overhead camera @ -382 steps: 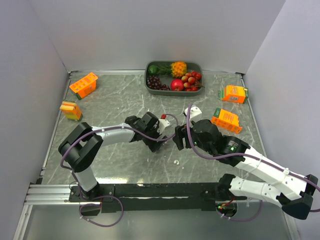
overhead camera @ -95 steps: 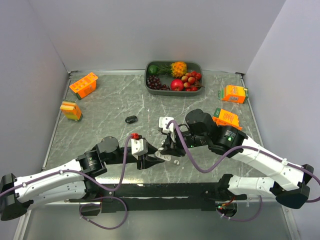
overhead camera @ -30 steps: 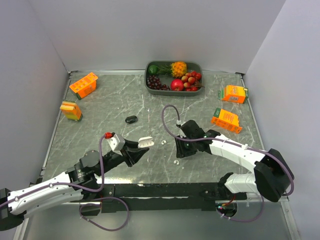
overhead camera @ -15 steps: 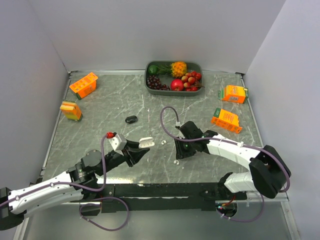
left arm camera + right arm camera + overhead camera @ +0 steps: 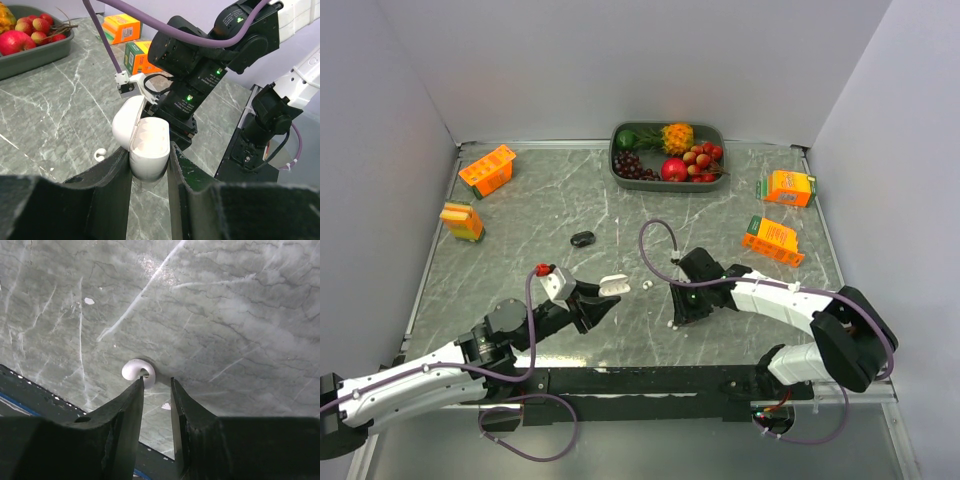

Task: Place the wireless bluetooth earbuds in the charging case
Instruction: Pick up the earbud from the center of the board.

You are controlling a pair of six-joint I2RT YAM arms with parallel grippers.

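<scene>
While the left gripper (image 5: 148, 154) is clenched on the white charging case (image 5: 149, 145), holding it off the table (image 5: 540, 210) at lower centre of the overhead view, the right gripper (image 5: 156, 385) points down at one white earbud (image 5: 137, 371) lying on the marble. In the right wrist view that bud sits at mid-frame, touching the tip of the left-hand finger rather than lying between the jaws. The jaws stand narrowly parted with only bare table showing in the gap, so nothing is grasped yet.

A second white earbud (image 5: 647, 285) lies just right of the case in the overhead view. A small black object (image 5: 582, 239) sits further up and to the left; I cannot tell what it is.

The bud is probably very light, hard and glossy, with a rounded shell that could squirt out of an off-centre pinch. It likely wants the jaws centred over it, the pads meeting its widest part, and a gentle close. The case's lid looks swung back, though its sockets are hidden.
</scene>
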